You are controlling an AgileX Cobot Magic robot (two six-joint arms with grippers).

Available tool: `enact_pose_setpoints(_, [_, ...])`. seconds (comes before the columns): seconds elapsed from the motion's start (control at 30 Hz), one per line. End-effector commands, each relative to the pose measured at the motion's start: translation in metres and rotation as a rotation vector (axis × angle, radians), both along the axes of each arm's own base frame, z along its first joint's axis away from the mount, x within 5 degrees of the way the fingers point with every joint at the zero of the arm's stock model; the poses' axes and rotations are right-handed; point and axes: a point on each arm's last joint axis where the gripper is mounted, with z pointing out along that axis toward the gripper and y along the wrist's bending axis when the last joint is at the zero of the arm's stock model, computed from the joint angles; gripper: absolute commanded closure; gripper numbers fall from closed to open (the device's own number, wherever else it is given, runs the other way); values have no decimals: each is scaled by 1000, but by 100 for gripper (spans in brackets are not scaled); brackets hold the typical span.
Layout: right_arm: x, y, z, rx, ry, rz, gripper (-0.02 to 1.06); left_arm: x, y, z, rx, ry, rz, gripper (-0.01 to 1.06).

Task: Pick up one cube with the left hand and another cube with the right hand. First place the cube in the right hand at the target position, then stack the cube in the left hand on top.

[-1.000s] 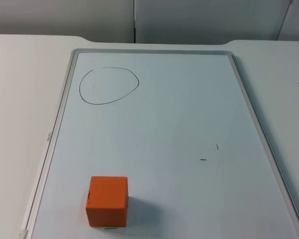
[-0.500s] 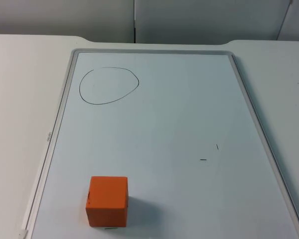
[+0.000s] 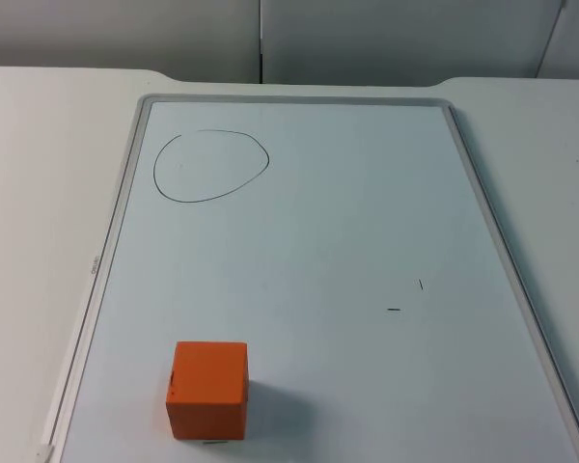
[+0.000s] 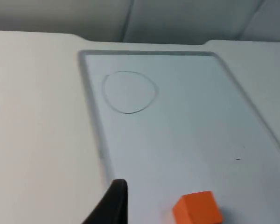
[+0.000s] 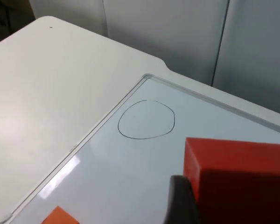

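Note:
An orange cube [image 3: 208, 388] stands on the whiteboard [image 3: 482, 203] near its front left corner; it is also seen as the orange cube [image 4: 197, 208] and the orange cube [image 5: 59, 217]. A hand-drawn black circle [image 3: 211, 166] marks the board's far left part. My right gripper [image 5: 233, 205] is shut on a red cube [image 5: 238, 163], held high above the board with a black finger against the cube's side. From there the circle [image 5: 147, 119] lies ahead and below. My left gripper [image 4: 116, 210] hovers high up, nearer the front than the orange cube and apart from it.
The whiteboard has a grey frame [image 3: 125, 193] and lies on the white table [image 3: 39, 193]. Two small pen marks [image 3: 405, 297] sit on its right half. A grey partition wall [image 3: 367, 39] closes the far side.

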Motion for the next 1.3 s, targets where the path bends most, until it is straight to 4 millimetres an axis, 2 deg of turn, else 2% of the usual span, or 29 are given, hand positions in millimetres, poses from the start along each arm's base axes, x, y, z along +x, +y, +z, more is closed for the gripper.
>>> enact_pose_setpoints(0.0, [-2,1,1,15,-18,21,105,15,-8,9,-58,-37,-75,0])
enact_pose_setpoints(0.1, [-3,3,2,21,-16,42,105,43,-12,6,-61,37,-134,0])
enact_pose_setpoints(0.13, [-3,3,2,21,-16,42,105,43,-12,6,-61,37,-134,0])
enact_pose_setpoints(0.27, [-3,3,2,18,-18,43,105,83,-17,-7,-54,135,-214,0])
enact_pose_setpoints(0.3, [-3,3,2,18,-18,43,105,83,-17,-7,-54,135,-214,0])
enact_pose_setpoints(0.4, [-3,3,2,18,-21,44,105,108,-22,-18,-93,197,-272,0])
enact_pose_setpoints(0.43, [-3,3,2,18,-21,44,105,108,-22,-18,-93,197,-272,0])
enact_pose_setpoints(0.57, [-3,3,2,17,-24,45,105,134,-25,-38,-124,318,-291,0])
enact_pose_setpoints(0.77, [-3,3,2,20,-27,45,105,153,-35,-59,-115,401,-297,0])
enact_pose_setpoints(0.9, [-3,3,2,21,-29,44,105,163,-50,-73,-84,438,-283,0])
enact_pose_setpoints(1.03, [-3,3,2,21,-29,44,105,175,-76,-103,-22,526,-253,0])
enact_pose_setpoints(1.07, [-3,3,2,21,-29,44,105,175,-76,-103,-22,526,-253,0])
enact_pose_setpoints(1.2, [-3,3,1,18,-24,44,105,188,-98,-125,45,615,-258,0])
enact_pose_setpoints(1.27, [-3,3,-1,15,-19,44,105,192,-104,-128,70,632,-264,0])
